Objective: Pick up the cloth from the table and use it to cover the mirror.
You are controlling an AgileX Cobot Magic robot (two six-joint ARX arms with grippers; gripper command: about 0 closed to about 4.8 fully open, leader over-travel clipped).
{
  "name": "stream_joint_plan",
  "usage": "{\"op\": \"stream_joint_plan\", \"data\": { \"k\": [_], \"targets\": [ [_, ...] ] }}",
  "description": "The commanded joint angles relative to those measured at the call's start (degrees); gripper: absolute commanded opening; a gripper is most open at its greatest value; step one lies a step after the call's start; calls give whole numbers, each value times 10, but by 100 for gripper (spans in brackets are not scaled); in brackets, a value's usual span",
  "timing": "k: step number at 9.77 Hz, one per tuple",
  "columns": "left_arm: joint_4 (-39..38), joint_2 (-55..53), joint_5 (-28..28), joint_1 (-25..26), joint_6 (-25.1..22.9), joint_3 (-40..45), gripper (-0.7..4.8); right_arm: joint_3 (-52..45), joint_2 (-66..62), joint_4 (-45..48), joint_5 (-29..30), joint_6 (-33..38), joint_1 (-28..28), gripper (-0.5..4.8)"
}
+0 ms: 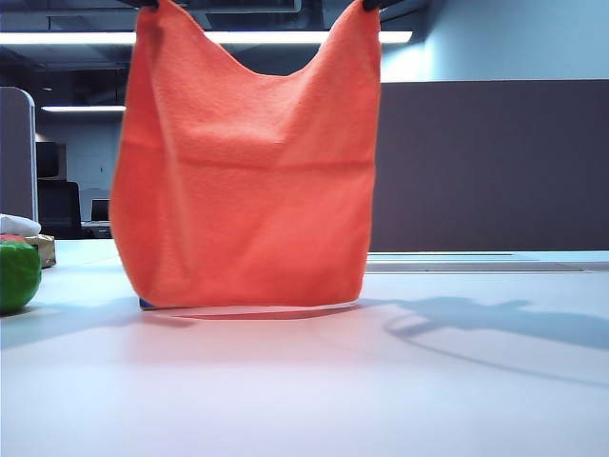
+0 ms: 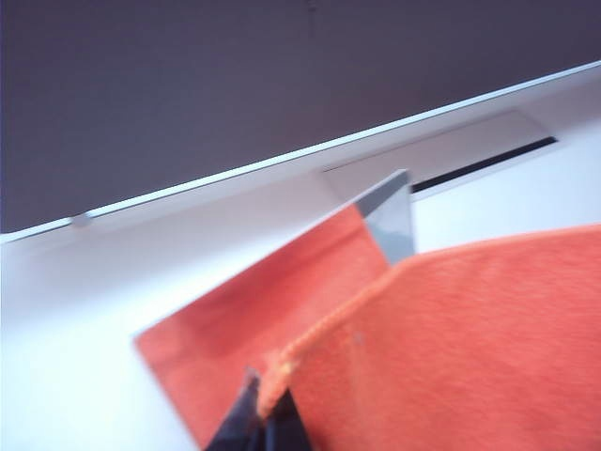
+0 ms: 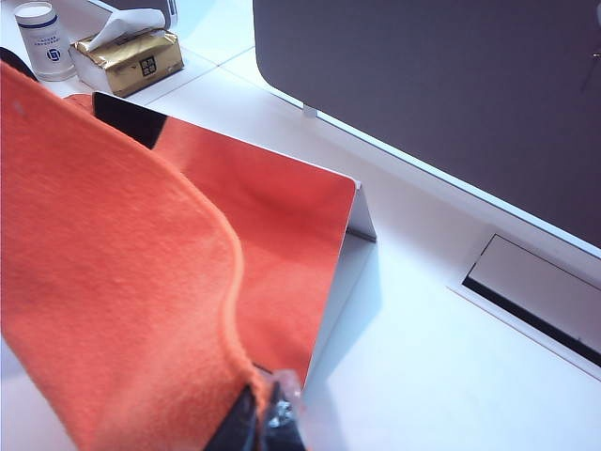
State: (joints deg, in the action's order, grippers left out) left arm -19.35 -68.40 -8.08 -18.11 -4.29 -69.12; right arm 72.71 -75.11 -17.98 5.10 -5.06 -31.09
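Note:
The orange cloth hangs spread like a curtain, its lower edge just touching the table. My left gripper pinches its upper left corner and my right gripper the upper right, both at the picture's top edge. In this exterior view the cloth hides the mirror. The left wrist view shows my left gripper shut on the cloth hem, with the leaning mirror just beyond, reflecting orange. In the right wrist view my right gripper is shut on the cloth edge beside the mirror.
A green round object and a gold tissue pack sit at the table's left; the tissue pack and a white cup also show from the right wrist. A grey-brown partition stands behind, with a cable slot in the table.

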Motion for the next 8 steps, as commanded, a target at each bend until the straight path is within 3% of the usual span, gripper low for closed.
{"op": "stream_joint_plan", "data": {
  "k": [1,2,5,6,8],
  "targets": [
    [-3,12,27,52,-11,6,-6,26,-26,11,-6,-14,0,-1],
    [-6,18,3,87,-10,8,-6,65,-57,4,-15,-14,5,-1],
    [2,11,-42,89,14,12,-6,74,-83,10,-38,-15,10,-1],
    [85,-3,-63,89,64,72,-6,75,-119,58,-39,-15,14,-1],
    [102,-16,-64,88,64,88,-6,75,-134,77,-39,-26,14,-1]
  ]
}}
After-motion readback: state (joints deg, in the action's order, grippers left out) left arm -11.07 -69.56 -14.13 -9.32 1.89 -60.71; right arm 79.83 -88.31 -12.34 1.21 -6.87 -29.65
